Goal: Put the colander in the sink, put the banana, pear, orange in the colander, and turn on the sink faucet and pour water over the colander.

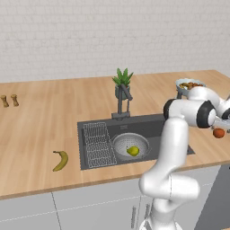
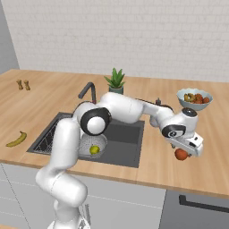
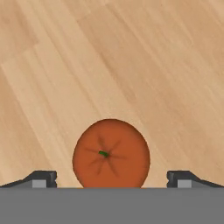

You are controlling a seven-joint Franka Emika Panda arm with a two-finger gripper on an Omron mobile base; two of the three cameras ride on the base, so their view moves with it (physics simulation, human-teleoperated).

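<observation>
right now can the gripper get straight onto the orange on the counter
Probably yes. In the hand view the orange sits centred between the open gripper, with a gap on each side and only bare counter around it. Nothing lies in between.

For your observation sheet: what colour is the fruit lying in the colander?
Yellow-green: the pear in the colander, best seen in the left base view.
</observation>
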